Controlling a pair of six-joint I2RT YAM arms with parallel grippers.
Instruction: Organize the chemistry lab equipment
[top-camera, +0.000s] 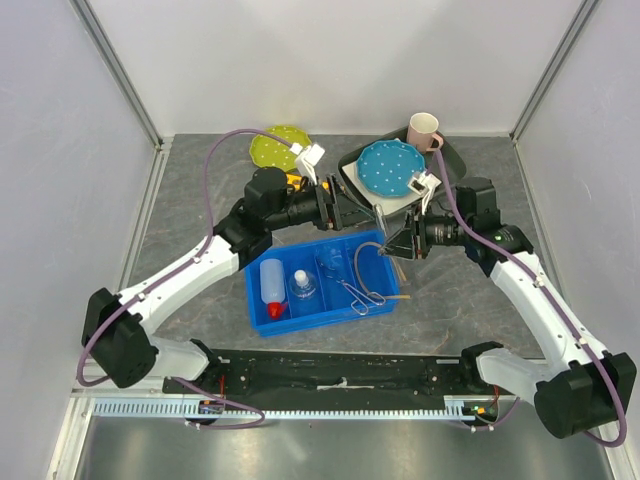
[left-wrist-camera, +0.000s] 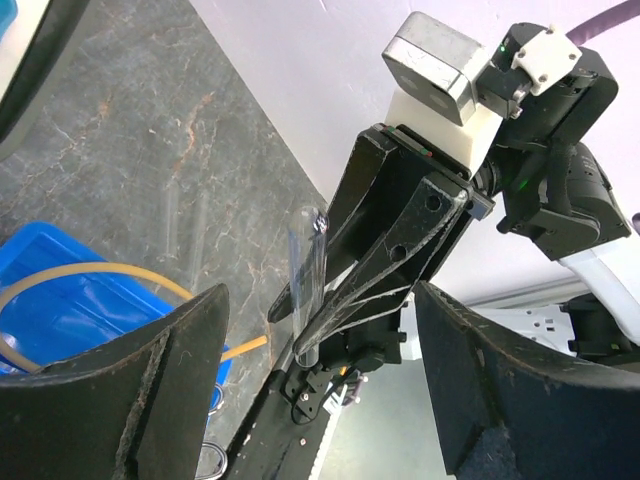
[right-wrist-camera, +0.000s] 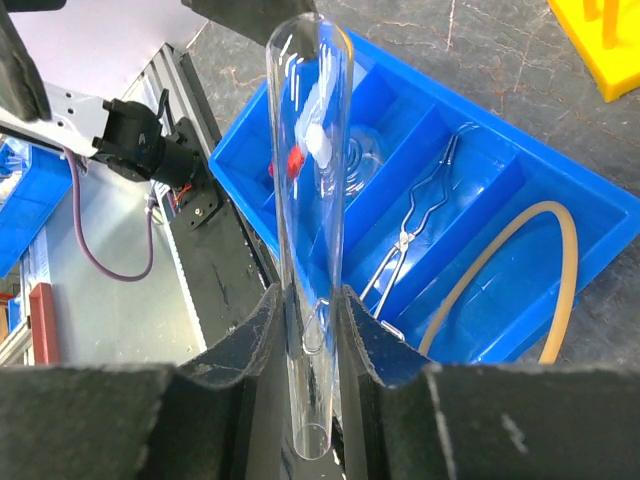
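A blue bin (top-camera: 262, 318) holds a white squeeze bottle with red nozzle (top-camera: 271, 285), a clear flask (top-camera: 303, 288), metal tongs (top-camera: 360, 293) and a tan tubing loop (top-camera: 372, 262). My right gripper (top-camera: 393, 243) is shut on a clear glass test tube (right-wrist-camera: 310, 200) and holds it above the bin's far right side. In the right wrist view the tongs (right-wrist-camera: 420, 215), the tubing (right-wrist-camera: 520, 250) and the flask (right-wrist-camera: 355, 160) lie below it. My left gripper (top-camera: 345, 212) is open and empty. It faces the tube (left-wrist-camera: 308, 270) from the left, a short way off.
A yellow-green polka-dot plate (top-camera: 280, 147) lies at the back. A blue polka-dot plate (top-camera: 388, 167) sits on a dark tray (top-camera: 450, 160) beside a pink mug (top-camera: 424, 130). A yellow rack (right-wrist-camera: 600, 40) stands behind the bin, partly hidden by the left arm.
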